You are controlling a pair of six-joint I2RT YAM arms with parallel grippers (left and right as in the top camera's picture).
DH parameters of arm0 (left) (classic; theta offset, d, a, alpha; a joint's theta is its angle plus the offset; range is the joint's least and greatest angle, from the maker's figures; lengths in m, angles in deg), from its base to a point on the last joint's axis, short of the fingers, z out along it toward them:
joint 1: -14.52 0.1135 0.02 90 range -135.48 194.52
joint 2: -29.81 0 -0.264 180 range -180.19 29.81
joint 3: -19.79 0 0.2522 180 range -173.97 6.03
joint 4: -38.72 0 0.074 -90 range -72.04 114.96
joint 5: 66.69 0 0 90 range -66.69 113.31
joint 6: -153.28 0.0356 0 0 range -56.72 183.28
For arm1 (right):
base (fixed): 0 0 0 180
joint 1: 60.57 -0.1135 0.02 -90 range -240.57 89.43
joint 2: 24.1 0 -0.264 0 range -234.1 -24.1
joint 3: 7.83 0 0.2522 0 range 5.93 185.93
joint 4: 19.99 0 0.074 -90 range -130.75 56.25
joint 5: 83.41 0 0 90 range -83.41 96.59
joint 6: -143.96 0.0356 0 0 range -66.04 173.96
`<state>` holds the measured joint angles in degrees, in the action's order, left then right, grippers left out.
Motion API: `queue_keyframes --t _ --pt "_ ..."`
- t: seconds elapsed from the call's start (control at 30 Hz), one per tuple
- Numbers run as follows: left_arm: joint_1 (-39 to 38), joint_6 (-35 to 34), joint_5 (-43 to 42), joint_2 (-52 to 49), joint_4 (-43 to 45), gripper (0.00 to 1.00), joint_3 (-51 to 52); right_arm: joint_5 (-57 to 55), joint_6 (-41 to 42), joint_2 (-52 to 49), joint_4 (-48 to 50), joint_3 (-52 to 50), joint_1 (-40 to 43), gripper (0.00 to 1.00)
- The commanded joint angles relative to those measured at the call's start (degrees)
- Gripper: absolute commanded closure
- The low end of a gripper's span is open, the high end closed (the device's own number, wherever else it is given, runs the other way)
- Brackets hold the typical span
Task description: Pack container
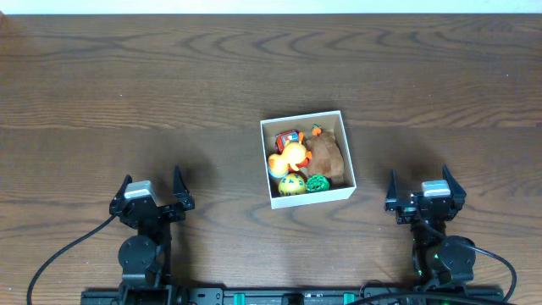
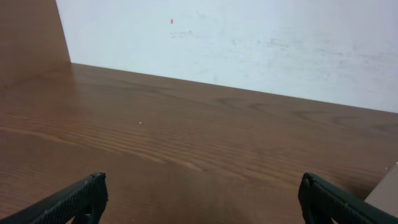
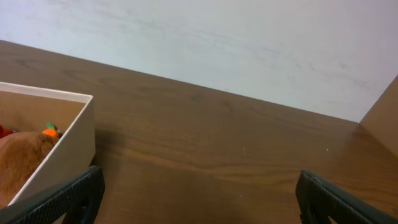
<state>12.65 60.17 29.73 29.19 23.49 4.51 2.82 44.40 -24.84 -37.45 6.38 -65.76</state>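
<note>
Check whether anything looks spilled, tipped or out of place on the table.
Nothing stands out. The container sits flat, turned slightly on the table, with the toys all inside it and none outside. The left tool and right tool are open, empty and apart from it.

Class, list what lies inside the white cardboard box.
Inside the container: an orange duck, red toy, brown plush, yellow ball, green ball. Anything beneath them is hidden.

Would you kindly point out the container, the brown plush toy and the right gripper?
container (image 1: pixel 313 197), overhead view, on its near white wall.
brown plush toy (image 1: pixel 328 158), overhead view, on its middle.
right gripper (image 1: pixel 419 173), overhead view, midway between its fingertips.
</note>
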Motion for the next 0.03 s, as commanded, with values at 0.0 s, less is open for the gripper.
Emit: queue_keyframes --t 0.0 --pt "0.4 0.5 0.7 0.3 -1.9 0.02 1.3 0.3 -0.8 0.3 -0.2 -0.1 0.3 0.01"
